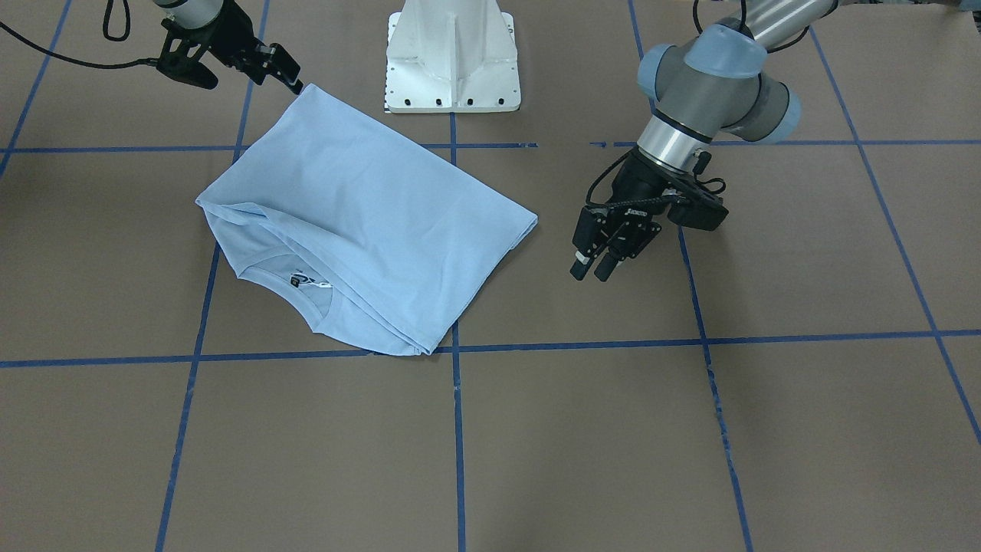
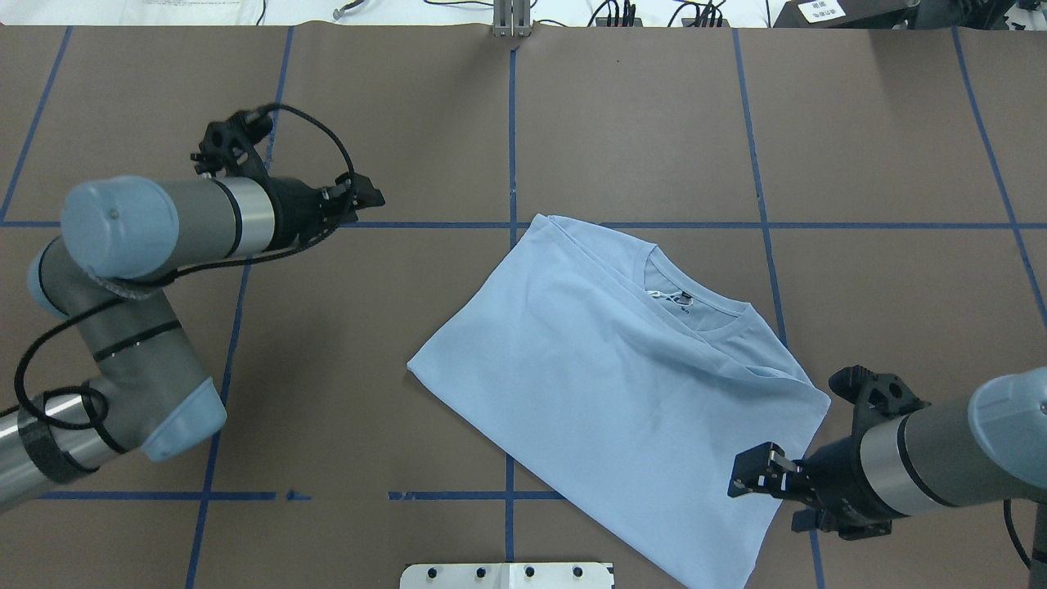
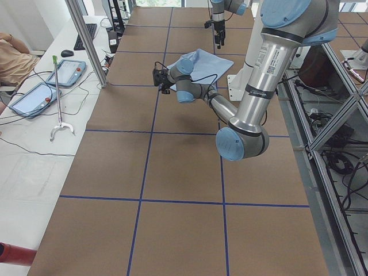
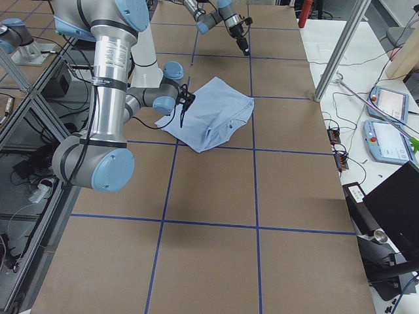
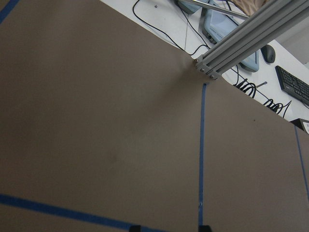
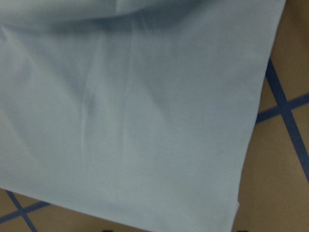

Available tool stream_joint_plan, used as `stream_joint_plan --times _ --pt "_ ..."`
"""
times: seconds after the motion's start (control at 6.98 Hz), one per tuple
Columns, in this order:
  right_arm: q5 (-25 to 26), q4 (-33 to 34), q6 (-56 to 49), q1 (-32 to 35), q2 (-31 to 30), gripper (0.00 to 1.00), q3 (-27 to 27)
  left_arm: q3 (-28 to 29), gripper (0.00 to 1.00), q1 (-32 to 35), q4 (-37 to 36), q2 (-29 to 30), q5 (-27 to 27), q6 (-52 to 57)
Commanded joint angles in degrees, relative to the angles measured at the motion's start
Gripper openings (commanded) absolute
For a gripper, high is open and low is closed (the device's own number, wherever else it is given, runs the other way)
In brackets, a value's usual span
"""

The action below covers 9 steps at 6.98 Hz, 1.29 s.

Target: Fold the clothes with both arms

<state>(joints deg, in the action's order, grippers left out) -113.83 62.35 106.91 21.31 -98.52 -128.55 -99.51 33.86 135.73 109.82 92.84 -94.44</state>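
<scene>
The light blue T-shirt (image 1: 368,222) lies folded on the brown table, collar and dark neck label (image 1: 296,281) towards the operators' side. It also shows in the overhead view (image 2: 605,384) and fills the right wrist view (image 6: 145,121). My right gripper (image 1: 253,80) is open, hovering at the shirt's corner nearest the robot base; in the overhead view (image 2: 740,483) it sits over that corner's edge. My left gripper (image 1: 592,270) is open and empty above bare table, well clear of the shirt's folded edge; it also shows in the overhead view (image 2: 372,196).
The white pedestal base (image 1: 452,61) stands at the robot's side of the table, just behind the shirt. Blue tape lines (image 1: 456,429) mark a grid on the brown surface. An aluminium post (image 5: 241,34) stands at the far edge, with tablets (image 3: 66,72) and cables beyond.
</scene>
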Motion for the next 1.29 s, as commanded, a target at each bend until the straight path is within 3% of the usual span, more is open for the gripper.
stream_joint_plan --times 0.0,0.14,0.29,0.86,1.15 --pt "2.30 -0.03 -0.57 8.62 7.17 1.00 6.18 -0.86 0.57 -10.28 -2.38 -1.02 -7.05 -7.23" --pt "2.56 -0.12 -2.39 9.35 8.24 1.00 8.38 -1.04 0.57 -12.22 -11.62 2.73 -7.23 -9.25" --pt "2.74 -0.21 -3.11 9.62 9.30 1.00 9.88 -1.30 0.57 -12.50 -14.50 2.94 -7.76 -9.27" --pt "5.02 -0.21 -3.03 9.54 10.89 1.00 12.27 -2.00 0.54 -13.38 -20.57 3.73 -3.64 -9.36" --pt "5.29 -0.21 -2.50 9.54 11.07 1.00 12.62 -4.99 0.53 -13.47 -24.96 3.64 -1.00 -9.36"
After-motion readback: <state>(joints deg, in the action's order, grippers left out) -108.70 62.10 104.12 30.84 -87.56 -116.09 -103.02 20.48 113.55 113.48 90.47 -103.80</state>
